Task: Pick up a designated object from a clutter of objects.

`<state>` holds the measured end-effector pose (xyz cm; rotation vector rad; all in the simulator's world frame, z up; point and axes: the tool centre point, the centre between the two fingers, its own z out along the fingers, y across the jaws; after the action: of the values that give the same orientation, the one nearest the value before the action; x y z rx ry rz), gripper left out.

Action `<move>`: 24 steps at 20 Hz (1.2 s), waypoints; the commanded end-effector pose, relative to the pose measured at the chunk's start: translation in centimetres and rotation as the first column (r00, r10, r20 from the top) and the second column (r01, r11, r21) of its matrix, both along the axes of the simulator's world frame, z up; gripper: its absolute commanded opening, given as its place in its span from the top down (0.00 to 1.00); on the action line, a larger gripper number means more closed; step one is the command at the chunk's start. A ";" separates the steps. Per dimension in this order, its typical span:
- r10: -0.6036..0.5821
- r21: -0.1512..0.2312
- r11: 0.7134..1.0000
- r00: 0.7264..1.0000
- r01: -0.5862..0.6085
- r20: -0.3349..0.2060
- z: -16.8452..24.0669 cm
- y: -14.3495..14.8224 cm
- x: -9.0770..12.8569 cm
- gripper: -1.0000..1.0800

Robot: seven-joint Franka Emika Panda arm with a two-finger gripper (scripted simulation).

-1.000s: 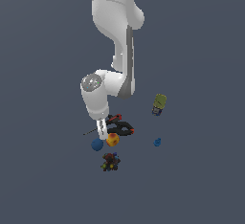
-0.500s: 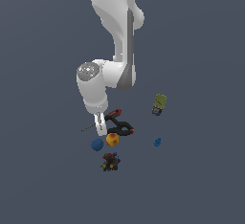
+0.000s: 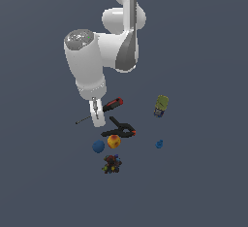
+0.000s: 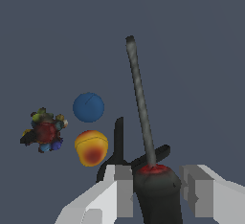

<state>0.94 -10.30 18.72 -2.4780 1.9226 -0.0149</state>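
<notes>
The screwdriver point(image 3: 113, 105), with a red-and-black handle and a thin dark shaft, hangs tilted above the floor. My gripper point(image 3: 98, 119) is shut on it at the handle. In the wrist view the handle of the screwdriver point(image 4: 154, 189) sits between both fingers of the gripper point(image 4: 158, 176), and the shaft points away from them. Below lies the clutter: a black orange-tipped clamp point(image 3: 119, 130), a yellow-red ball point(image 3: 114, 141), a blue ball point(image 3: 98, 146) and a dark multicoloured toy point(image 3: 111, 164).
An olive-green can point(image 3: 161, 105) and a tiny blue piece point(image 3: 159, 144) lie toward the exterior view's right. In the wrist view the clamp point(image 4: 118, 144), yellow-red ball point(image 4: 91, 147), blue ball point(image 4: 88, 107) and toy point(image 4: 44, 131) lie beside the shaft.
The arm has risen over the last second. The screwdriver has come up with the gripper, away from the clamp and the balls.
</notes>
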 end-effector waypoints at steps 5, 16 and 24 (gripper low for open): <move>-0.001 -0.001 1.000 1.000 0.001 -0.004 6.9 -0.1 0.4 1.00; -0.001 0.000 1.000 1.000 0.001 -0.009 16.6 0.0 1.3 1.00; 0.000 0.001 1.000 1.000 0.000 -0.010 19.9 0.0 1.8 1.00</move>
<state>2.66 -10.34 38.12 -2.4819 1.9259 -0.0014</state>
